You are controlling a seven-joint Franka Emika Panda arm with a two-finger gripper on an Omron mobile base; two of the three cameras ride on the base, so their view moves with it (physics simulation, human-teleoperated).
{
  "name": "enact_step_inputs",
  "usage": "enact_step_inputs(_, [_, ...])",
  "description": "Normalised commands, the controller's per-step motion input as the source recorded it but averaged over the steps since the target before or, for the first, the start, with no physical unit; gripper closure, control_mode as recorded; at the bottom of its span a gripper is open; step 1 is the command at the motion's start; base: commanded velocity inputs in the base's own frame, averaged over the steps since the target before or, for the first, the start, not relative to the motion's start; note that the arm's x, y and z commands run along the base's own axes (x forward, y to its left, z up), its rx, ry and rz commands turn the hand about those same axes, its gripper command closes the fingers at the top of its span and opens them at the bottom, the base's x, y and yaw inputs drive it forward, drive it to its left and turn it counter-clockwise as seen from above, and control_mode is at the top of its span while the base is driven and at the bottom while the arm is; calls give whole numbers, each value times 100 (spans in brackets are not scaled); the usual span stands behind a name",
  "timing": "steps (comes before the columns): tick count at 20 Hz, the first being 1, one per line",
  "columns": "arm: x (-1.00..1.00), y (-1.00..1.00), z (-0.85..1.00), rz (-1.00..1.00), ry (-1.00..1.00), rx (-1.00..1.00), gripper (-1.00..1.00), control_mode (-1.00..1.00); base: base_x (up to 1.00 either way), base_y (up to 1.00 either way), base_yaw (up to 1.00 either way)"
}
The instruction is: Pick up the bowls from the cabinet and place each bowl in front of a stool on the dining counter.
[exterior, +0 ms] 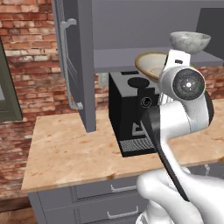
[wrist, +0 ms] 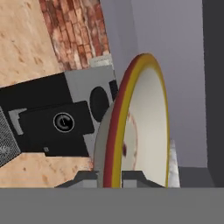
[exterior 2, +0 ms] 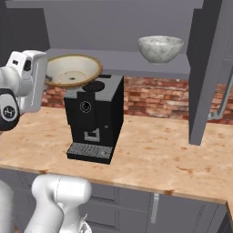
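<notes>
Brick wall (exterior: 26,52) backs a narrow stone-topped counter (exterior: 65,148) w/ a black coffee machine (exterior 2: 93,120) standing on it; we take the machine as our landmark. Directly above it hangs the cabinet (exterior 2: 136,22), door (exterior: 76,65) swung open to the machine's left in the left base view, shelf (exterior 2: 150,63) exposed.

Cream bowl (exterior 2: 73,70): just above the machine's top, at the shelf's front edge, tilted. In the hand view its rim runs edge-on between the fingertips (wrist: 87,177). We judge the gripper (wrist: 111,179) nearly shut, pinching the rim. Rim grip makes sense: a wide, shallow bowl gives the narrow jaws nothing else to hold. Whether the bowl's far side touches the shelf we cannot tell.

Marbled bowl (exterior 2: 160,48): upright on the shelf, above and right of the machine in the right base view, well apart from the cream one, untouched.

Contents: both bowls appear empty, as far as their insides show. Shelf carries nothing else we can see.

Stage, our judgement: first bowl gripped, mid-extraction; dining counter placement not yet begun. Risk: bowl clipping the machine's top on withdrawal.
</notes>
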Motion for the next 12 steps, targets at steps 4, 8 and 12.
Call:
enact_step_inputs(4, [-100, -43, -39, 0, 0, -5, 100, -100, 0, 0, 0])
enact_step_inputs(8, [-100, -33, -42, 0, 0, -4, 100, -100, 0, 0, 0])
enact_step_inputs(12, [-97, -26, -32, 1, 0, -1, 100, -100, 0, 0, 0])
